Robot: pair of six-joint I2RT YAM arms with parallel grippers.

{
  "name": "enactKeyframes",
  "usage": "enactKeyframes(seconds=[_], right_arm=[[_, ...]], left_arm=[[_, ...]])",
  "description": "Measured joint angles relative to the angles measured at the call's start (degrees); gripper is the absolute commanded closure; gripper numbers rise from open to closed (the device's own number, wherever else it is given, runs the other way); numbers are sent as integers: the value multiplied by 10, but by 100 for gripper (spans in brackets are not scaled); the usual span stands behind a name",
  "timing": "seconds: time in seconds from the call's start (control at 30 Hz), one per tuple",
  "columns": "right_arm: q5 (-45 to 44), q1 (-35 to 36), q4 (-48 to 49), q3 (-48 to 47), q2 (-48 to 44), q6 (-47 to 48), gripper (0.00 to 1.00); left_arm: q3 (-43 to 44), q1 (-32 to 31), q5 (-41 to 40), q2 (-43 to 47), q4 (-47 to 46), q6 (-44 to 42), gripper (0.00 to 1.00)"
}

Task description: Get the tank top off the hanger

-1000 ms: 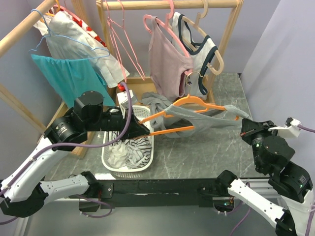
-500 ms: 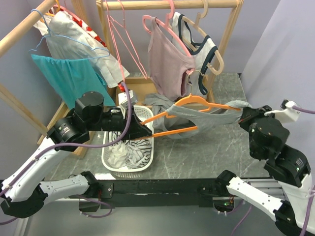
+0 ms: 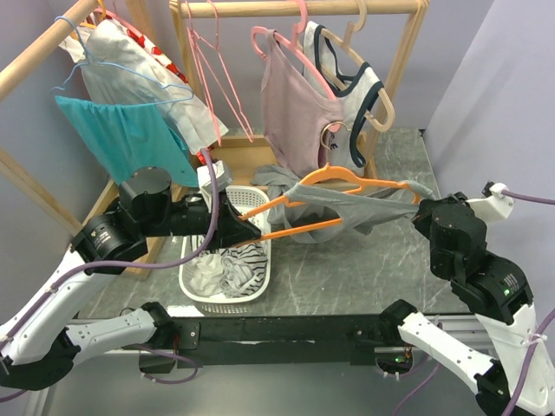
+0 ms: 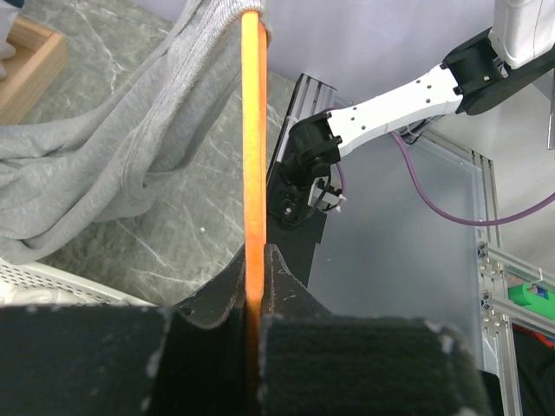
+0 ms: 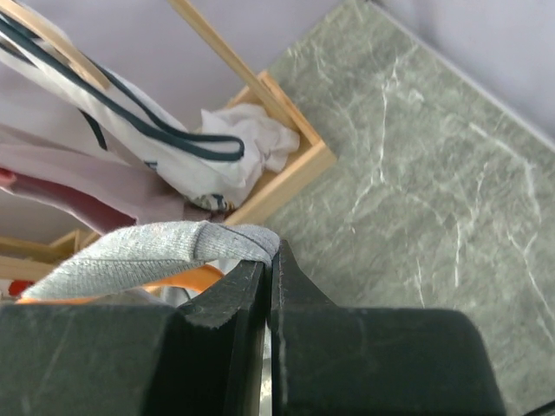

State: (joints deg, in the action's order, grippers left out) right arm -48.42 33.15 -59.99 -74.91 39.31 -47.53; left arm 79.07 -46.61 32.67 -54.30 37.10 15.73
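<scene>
An orange hanger [image 3: 340, 178] is held level above the table with a grey tank top [image 3: 351, 208] draped over it. My left gripper [image 3: 254, 230] is shut on the hanger's lower bar at its left end; in the left wrist view the orange bar [image 4: 251, 147] runs straight up from between the jaws of the left gripper [image 4: 254, 260], and grey cloth [image 4: 113, 173] hangs to its left. My right gripper [image 3: 420, 204] is shut on the tank top's strap at the hanger's right end. The right wrist view shows the strap [image 5: 147, 247] pinched at the tips of the right gripper [image 5: 270, 256], orange hanger [image 5: 178, 280] beneath.
A white basket [image 3: 192, 279] of clothes stands below the left gripper. Behind, a wooden rack [image 3: 295, 9] carries a pink top [image 3: 295, 113], a white navy-trimmed top [image 3: 357, 91] and bare pink hangers [image 3: 212, 69]. A teal garment [image 3: 121, 139] hangs on the left rack.
My right gripper has moved slightly to the left with the strap in it. The hanger's right end is at about the same height and the left gripper has hardly moved.
</scene>
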Motion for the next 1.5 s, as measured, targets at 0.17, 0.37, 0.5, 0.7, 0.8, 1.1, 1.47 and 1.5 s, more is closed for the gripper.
enactKeyframes(seconds=[0.17, 0.37, 0.5, 0.7, 0.8, 1.1, 1.47, 1.5], right_arm=[[33, -13, 6, 15, 0, 4, 91], [28, -31, 12, 5, 15, 13, 92], [36, -65, 29, 17, 34, 16, 93], [65, -127, 48, 59, 36, 28, 93], [101, -141, 68, 78, 32, 38, 92], [365, -148, 138, 175, -41, 97, 72], [489, -148, 156, 101, -105, 146, 43], [493, -148, 164, 99, -110, 146, 43]], left_arm=[[-1, 0, 0, 2, 7, 0, 99], [-1, 0, -4, 2, 4, 0, 99], [-3, 0, -13, 10, 6, 0, 99], [-7, 0, -26, 14, 9, 0, 99], [-17, 0, -32, 20, 6, 0, 99], [-36, 0, -49, 10, -49, 1, 99], [-44, -2, -52, -75, -125, 0, 99], [-48, -3, -56, -79, -128, 0, 99]])
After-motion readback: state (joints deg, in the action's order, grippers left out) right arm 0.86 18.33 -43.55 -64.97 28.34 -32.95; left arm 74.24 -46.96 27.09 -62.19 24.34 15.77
